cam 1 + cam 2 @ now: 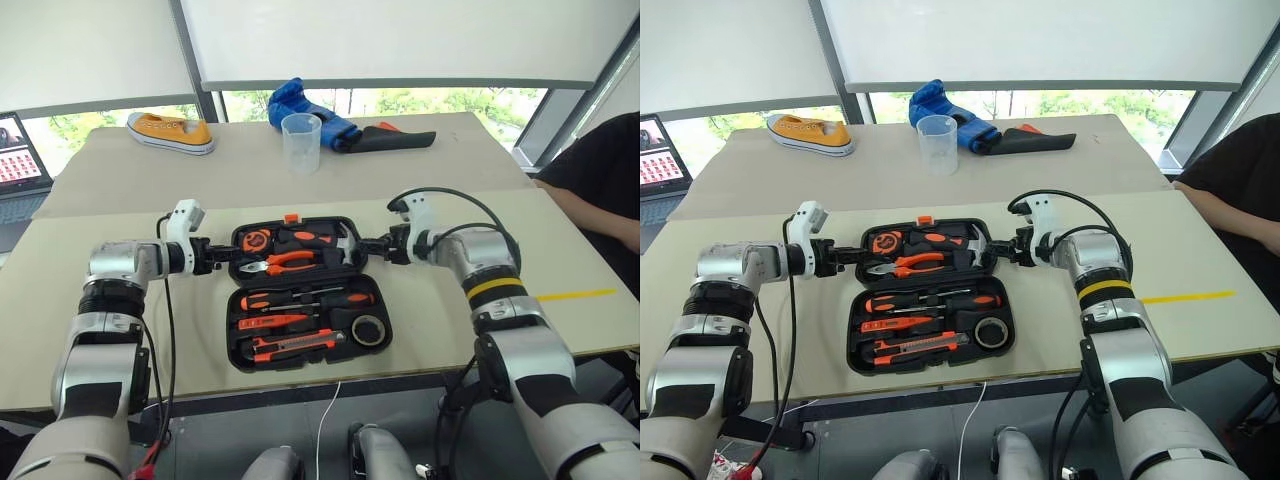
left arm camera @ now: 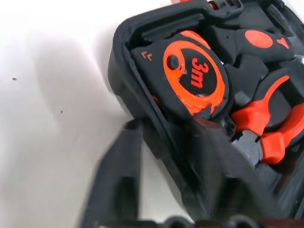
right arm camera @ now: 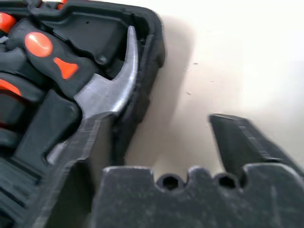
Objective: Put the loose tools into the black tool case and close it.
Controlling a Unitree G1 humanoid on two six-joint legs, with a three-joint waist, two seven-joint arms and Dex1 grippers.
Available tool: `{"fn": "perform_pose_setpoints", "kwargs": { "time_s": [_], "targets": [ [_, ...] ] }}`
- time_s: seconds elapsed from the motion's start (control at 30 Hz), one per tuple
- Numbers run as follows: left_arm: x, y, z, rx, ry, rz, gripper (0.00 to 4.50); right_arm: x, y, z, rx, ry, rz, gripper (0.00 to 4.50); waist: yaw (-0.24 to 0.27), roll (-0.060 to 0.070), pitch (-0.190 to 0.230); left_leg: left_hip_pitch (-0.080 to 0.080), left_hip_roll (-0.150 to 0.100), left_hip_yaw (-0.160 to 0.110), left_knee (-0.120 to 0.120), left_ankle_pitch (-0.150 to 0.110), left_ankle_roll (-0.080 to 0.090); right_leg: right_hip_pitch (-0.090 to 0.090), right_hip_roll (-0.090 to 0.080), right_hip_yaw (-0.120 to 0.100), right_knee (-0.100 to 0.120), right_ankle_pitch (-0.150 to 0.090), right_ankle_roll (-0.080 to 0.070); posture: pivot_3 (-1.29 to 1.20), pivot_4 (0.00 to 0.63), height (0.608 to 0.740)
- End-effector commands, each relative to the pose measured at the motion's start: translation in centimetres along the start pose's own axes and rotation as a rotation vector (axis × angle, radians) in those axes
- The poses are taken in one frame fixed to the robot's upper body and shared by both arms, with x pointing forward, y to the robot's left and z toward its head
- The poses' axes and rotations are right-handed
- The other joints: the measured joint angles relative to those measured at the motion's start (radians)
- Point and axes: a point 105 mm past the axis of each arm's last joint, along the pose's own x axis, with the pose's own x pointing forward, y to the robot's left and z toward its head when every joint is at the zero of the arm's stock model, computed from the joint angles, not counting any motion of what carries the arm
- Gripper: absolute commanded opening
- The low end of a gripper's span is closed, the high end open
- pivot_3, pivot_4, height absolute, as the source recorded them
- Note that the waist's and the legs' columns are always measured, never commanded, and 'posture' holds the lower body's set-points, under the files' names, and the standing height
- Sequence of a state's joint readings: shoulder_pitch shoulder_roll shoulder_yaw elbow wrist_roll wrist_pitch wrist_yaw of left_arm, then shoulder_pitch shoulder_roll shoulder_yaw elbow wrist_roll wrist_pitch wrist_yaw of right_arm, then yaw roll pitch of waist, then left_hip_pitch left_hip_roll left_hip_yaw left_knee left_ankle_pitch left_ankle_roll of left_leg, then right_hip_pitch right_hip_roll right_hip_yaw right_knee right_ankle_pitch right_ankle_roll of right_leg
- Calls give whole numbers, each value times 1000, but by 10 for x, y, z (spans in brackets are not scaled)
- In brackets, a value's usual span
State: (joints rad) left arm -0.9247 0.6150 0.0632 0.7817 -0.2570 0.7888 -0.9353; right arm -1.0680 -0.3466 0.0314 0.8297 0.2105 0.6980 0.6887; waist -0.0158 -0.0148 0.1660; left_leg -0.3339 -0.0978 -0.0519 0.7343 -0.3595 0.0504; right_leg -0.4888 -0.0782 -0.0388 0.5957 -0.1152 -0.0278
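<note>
The black tool case (image 1: 300, 295) lies open on the near part of the counter (image 1: 100, 330), its near half holding two screwdrivers (image 1: 305, 299), a utility knife (image 1: 297, 346) and a tape roll (image 1: 370, 330) seated in moulded recesses. The far half carries pliers (image 1: 285, 262), a hammer (image 3: 111, 90) and a tape measure (image 2: 194, 78). The left claw (image 1: 222, 254) straddles that half's left rim, one finger inside and one outside; the right claw (image 1: 362, 246) straddles the right rim likewise, partly open. The case is judged rigid, fairly heavy when loaded, best gripped by both side rims. A plastic cup (image 1: 301, 143) stands far off.
</note>
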Motion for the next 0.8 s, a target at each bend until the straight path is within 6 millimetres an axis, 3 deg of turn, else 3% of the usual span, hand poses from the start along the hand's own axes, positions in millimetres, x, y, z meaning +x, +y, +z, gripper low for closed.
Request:
{"fn": "perform_pose_setpoints", "kwargs": {
  "time_s": [0.03,0.13,0.23,0.37,0.63,0.8],
  "targets": [
    [3,-2,-4,9,16,-6,155,0,8,19,-29,-56,30,2032,1,0,0,0,0,0,0,0,0,0,0,0,0,0,0,0,150,731],
    [3,-3,-5,11,17,-14,50,2,7,19,-25,-52,17,2019,1,0,-1,0,0,0,0,0,0,0,0,1,2,0,-1,0,150,731],
    [3,-4,-5,16,16,-22,0,2,5,17,-31,-46,10,1369,0,0,-1,-1,1,-1,0,0,0,-1,0,1,7,0,-1,0,150,731],
    [2,-5,-4,19,12,-28,0,1,4,17,-46,-46,4,95,-2,0,-2,-1,1,-1,0,0,0,-2,0,0,6,0,-1,0,150,731],
    [2,-8,1,35,-20,-41,0,-3,2,20,-67,-66,-10,24,-2,0,-2,-1,1,-1,0,0,0,-2,0,1,6,0,-1,0,150,731],
    [0,-12,31,174,-205,-3,0,-13,9,58,-194,-255,-42,24,2,0,-2,-2,1,-1,0,0,0,-2,0,0,6,0,-1,0,150,731]
  ]
}}
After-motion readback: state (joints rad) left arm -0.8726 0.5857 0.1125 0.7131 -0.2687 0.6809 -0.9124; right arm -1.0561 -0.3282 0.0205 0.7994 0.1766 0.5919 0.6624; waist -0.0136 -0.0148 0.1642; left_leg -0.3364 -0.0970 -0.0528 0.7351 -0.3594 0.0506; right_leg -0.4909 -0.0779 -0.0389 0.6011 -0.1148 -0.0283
